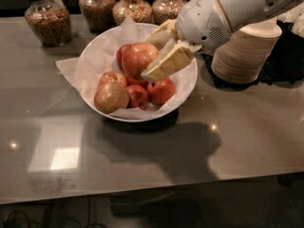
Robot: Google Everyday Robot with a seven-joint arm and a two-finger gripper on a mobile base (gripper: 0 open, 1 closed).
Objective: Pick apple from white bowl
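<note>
Camera view of the counter scene. The apple (pixel 137 56), large and light red-orange with a pale yellow blush, sat highest in the pile, in the upper middle of the white bowl (pixel 190 81), which was lined with crinkled white paper (pixel 71 70). The gripper (pixel 148 56) reached in from the upper right, at the apple's right side. Its two cream-coloured fingers were spread about as wide as the fruit. The near finger (pixel 167 63) crossed the apple's lower right edge, and the far finger (pixel 161 31) passed behind its upper right edge, so that the apple lay between them and appeared to be clamped. Whether the apple touched the fruit beneath it could not be told. Below and to the left lay a mostly yellow-tan apple (pixel 111 97), with a small red-and-yellow apple (pixel 112 77) just above it. Two dark red apples (pixel 160 90) (pixel 137 95) lay under the near finger. The white arm housing (pixel 223 11) entered from the top right and bore a small patch of perforations (pixel 216 32). Any marking on the housing could not be read. A stack of tan paper bowls (pixel 242 56) stood upside down just right of the white bowl, on a black mat (pixel 285 61). Four glass jars (pixel 47 18) (pixel 97 6) (pixel 132 6) (pixel 168 4) of grains or nuts lined the far edge of the glossy grey table (pixel 142 160), and no lettering on them was legible.
</note>
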